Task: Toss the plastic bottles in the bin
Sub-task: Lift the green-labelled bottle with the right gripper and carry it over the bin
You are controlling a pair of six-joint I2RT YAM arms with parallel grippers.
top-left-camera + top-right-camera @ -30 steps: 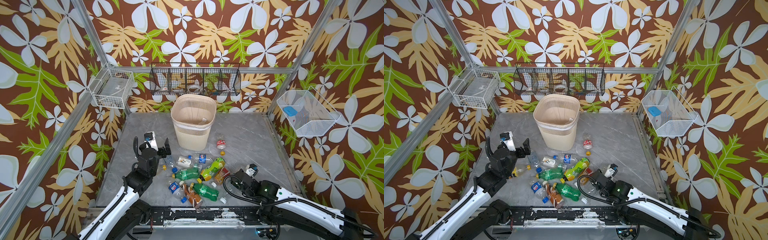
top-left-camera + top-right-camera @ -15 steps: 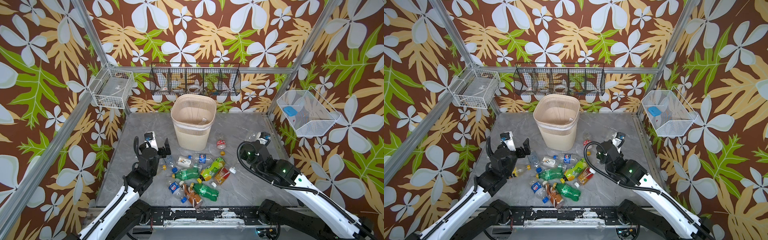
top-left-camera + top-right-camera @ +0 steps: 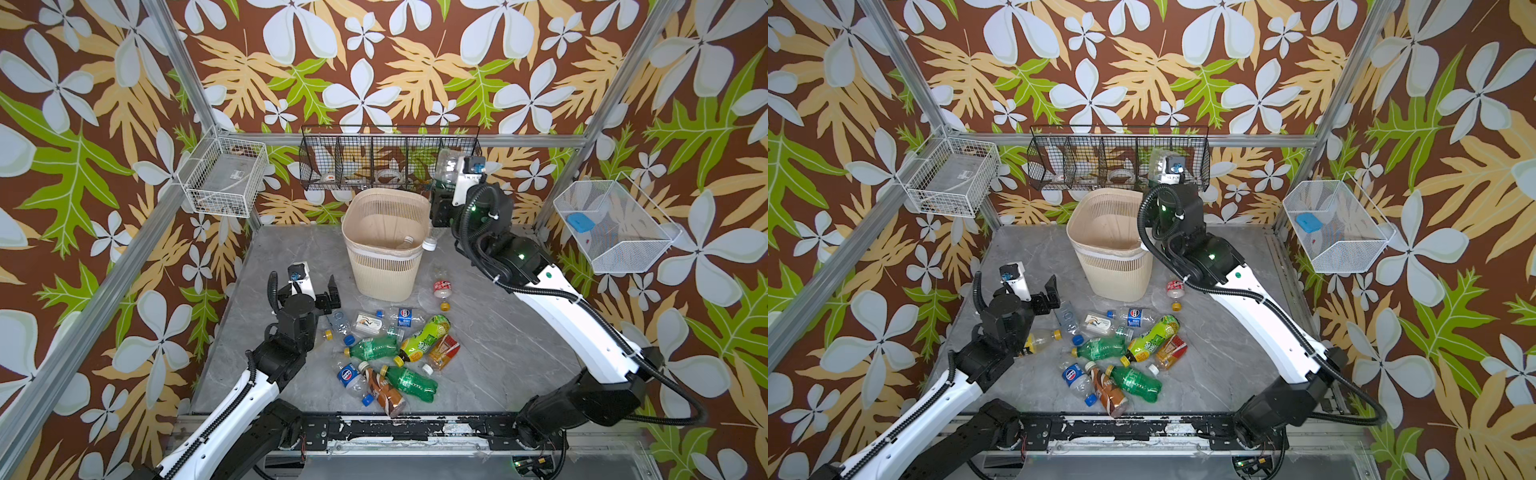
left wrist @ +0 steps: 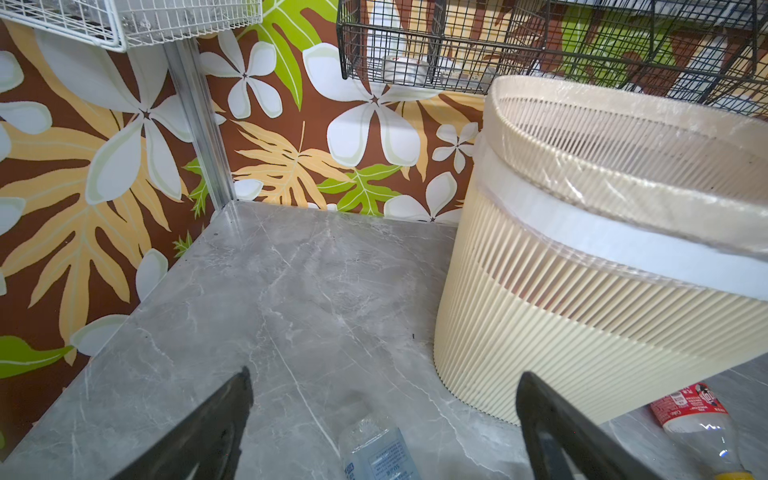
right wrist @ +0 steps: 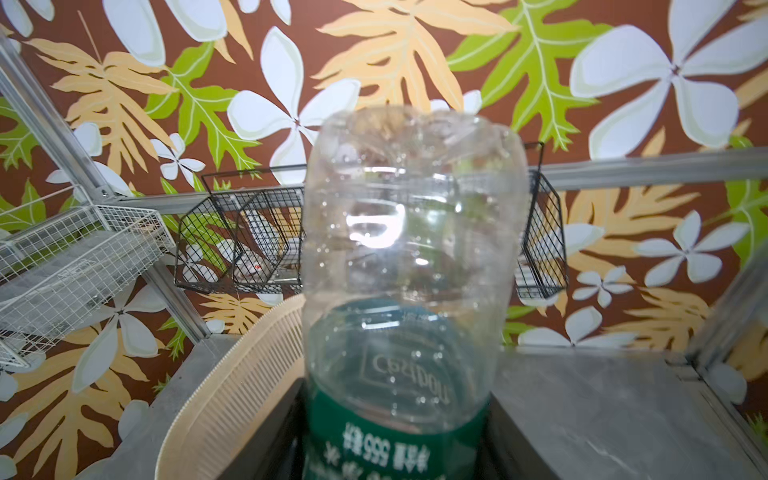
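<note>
the right jaws are clamping a clear green-labelled bottle [image 5: 409,270] base-up just beside the beige bin [image 3: 382,274], so the drop is pending: they are needing to shift over the opening and part. the left jaws are hanging wide apart above the loose bottles [image 3: 374,347].
</note>
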